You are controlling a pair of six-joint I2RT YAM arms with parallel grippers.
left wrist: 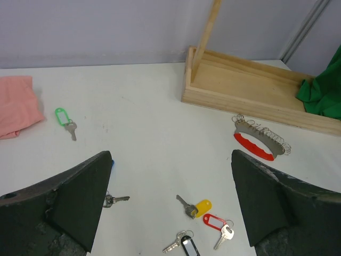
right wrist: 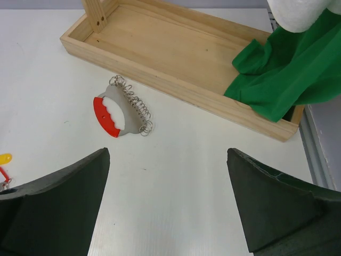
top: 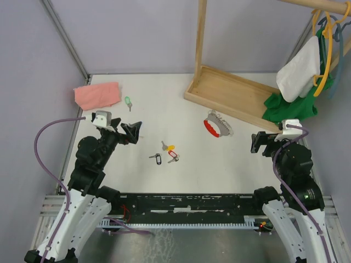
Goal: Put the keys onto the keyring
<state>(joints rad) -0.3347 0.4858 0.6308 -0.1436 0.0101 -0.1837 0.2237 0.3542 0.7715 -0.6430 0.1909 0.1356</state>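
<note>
The keyring (top: 216, 127), a red crescent with a silver coiled loop, lies on the table right of centre, in front of the wooden base. It also shows in the left wrist view (left wrist: 258, 144) and the right wrist view (right wrist: 114, 114). Yellow-tagged (top: 169, 147), red-tagged (top: 173, 157) and black-tagged (top: 157, 158) keys lie together at mid-table. A green-tagged key (top: 128, 102) lies far left. In the left wrist view a further key (left wrist: 116, 199) pokes out from behind my left finger, its tag hidden. My left gripper (top: 133, 131) is open and empty, left of the cluster. My right gripper (top: 258, 142) is open and empty, right of the keyring.
A pink cloth (top: 97, 94) lies at the far left. A wooden rack with a tray base (top: 230, 93) stands at the back right, with a green cloth (top: 290, 104) draped over its right end and a white cloth (top: 299, 68) on hangers above.
</note>
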